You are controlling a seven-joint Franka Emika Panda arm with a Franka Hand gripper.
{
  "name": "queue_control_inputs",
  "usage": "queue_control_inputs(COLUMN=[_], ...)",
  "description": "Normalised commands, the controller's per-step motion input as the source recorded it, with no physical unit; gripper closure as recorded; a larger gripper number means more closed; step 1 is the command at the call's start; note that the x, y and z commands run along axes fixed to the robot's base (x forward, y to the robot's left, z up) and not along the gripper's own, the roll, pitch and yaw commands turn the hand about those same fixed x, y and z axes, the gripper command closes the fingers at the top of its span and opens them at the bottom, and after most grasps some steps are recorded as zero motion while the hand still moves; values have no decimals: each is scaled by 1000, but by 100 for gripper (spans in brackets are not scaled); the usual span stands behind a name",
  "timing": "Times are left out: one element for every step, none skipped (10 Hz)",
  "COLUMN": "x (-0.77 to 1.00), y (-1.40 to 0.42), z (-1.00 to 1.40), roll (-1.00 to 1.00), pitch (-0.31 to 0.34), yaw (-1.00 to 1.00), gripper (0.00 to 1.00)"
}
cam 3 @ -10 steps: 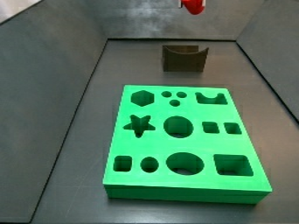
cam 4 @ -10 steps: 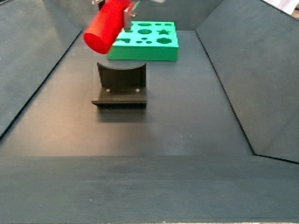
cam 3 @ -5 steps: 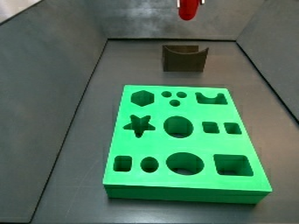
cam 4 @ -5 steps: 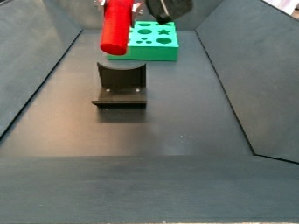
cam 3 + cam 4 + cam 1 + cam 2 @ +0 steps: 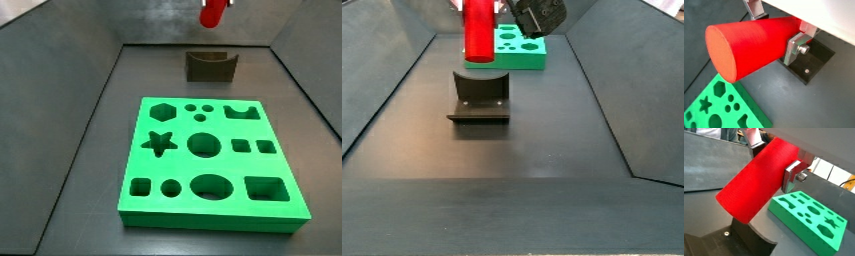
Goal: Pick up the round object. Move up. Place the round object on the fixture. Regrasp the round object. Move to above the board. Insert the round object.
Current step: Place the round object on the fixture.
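Note:
My gripper [image 5: 774, 27] is shut on the round object [image 5: 751, 47], a smooth red cylinder, with silver fingers [image 5: 794, 47] clamped on both its sides near one end. In a side view the round object [image 5: 478, 30] hangs nearly upright, high over the dark fixture [image 5: 480, 95]. From the other side the round object [image 5: 211, 12] shows at the top edge, above the fixture [image 5: 210, 65]. The green board [image 5: 211, 160] with its cut-out holes lies on the floor in front of the fixture. Both wrist views show the board [image 5: 811, 215] below the peg.
Sloping grey walls [image 5: 67, 110] enclose the dark floor [image 5: 516, 170] on both sides. The fixture's base plate [image 5: 814, 62] lies under the held peg in a wrist view.
The red peg has swung from a tilt to nearly upright over the fixture. The gripper stays shut on it.

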Motion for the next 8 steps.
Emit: queue_control_inputs(x=[70,132,141,167,184,193,208,219], y=[33,133,137,141,138,139,144,142], z=[-1,-1000,-1000,-1000,-1000,-1000,-1000,-1000], roll=[-169,-1000,-1000,-920,-765,-658,-435,-261], pitch=[202,349,323,308,265,230,160,95], yaw=[-164,-54,-63,-167,-210,-235,-258,-260], gripper=[100,100,100,100,100,100,100,100])
